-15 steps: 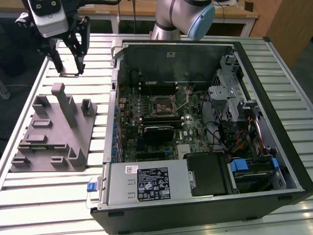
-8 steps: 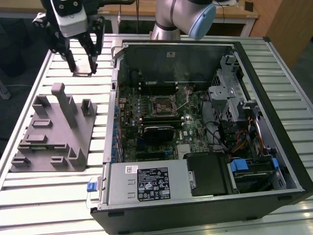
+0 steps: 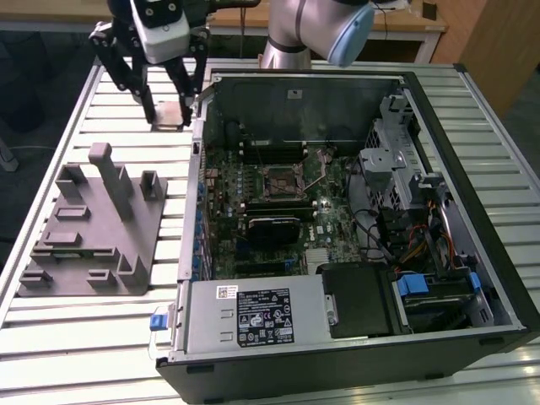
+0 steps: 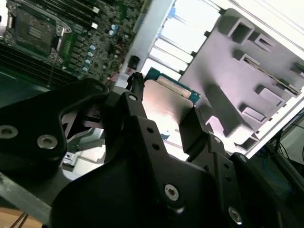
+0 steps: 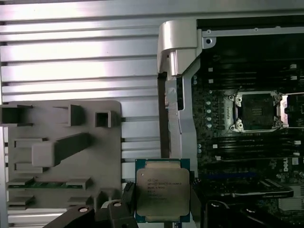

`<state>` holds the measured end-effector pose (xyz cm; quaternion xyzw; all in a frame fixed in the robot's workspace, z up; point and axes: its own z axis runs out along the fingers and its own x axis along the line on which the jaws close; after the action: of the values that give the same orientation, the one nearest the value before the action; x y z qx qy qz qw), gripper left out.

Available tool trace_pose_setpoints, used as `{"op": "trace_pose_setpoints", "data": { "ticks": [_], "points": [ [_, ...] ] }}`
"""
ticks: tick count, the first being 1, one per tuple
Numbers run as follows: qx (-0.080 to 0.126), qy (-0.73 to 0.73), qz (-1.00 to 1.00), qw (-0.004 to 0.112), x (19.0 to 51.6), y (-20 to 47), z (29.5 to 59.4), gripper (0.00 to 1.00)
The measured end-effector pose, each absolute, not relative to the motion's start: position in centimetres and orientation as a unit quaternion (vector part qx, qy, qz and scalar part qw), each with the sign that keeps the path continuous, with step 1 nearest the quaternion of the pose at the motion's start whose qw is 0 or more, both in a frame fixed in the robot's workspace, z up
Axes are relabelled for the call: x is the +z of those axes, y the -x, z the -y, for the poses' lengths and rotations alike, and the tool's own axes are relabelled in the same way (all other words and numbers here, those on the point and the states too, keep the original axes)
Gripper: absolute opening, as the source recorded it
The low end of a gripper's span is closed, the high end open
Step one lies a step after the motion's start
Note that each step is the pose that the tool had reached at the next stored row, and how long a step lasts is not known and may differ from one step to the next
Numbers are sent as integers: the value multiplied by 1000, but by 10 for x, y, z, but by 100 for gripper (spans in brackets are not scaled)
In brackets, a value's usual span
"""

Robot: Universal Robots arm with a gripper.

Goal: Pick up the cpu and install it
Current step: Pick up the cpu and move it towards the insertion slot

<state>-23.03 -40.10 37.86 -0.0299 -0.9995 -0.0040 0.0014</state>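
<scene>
The cpu [image 5: 162, 187], a small square chip with a silvery-beige top and green edge, hangs between the two black fingers of my gripper [image 5: 162, 199], which is shut on it. In the exterior view the gripper [image 3: 172, 118] holds the cpu [image 3: 171, 111] high above the slatted table, beside the back corner of the open computer case on the exterior view's left. The second wrist view has the cpu [image 4: 167, 99] clamped at two opposite edges. The motherboard socket [image 3: 283, 180] lies open inside the case, well apart from the chip, and appears again as the socket [image 5: 256, 111].
A grey fixture [image 3: 93, 224] with upright posts lies on the table at the exterior view's left. The case's metal side wall [image 3: 201, 143] stands between the gripper and the motherboard. A drive cage [image 3: 396, 160] and power supply [image 3: 253, 316] fill other parts of the case.
</scene>
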Motion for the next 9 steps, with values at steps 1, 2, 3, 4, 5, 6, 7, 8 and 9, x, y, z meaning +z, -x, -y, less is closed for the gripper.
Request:
{"op": "trace_pose_setpoints", "data": {
  "ticks": [1,2,3,4,5,6,7,8,9],
  "points": [
    [-4,30,1000,2,379,226,401,54],
    [-4,30,1000,2,379,221,401,54],
    [-4,30,1000,2,379,216,401,54],
    [-4,30,1000,3,379,212,400,54],
    [-4,30,1000,3,379,207,400,54],
    [-4,30,1000,3,379,203,400,54],
    [-4,30,1000,4,379,198,400,54],
    [-4,30,1000,4,379,194,400,54],
    [-4,30,1000,4,379,190,400,54]
  ]
}}
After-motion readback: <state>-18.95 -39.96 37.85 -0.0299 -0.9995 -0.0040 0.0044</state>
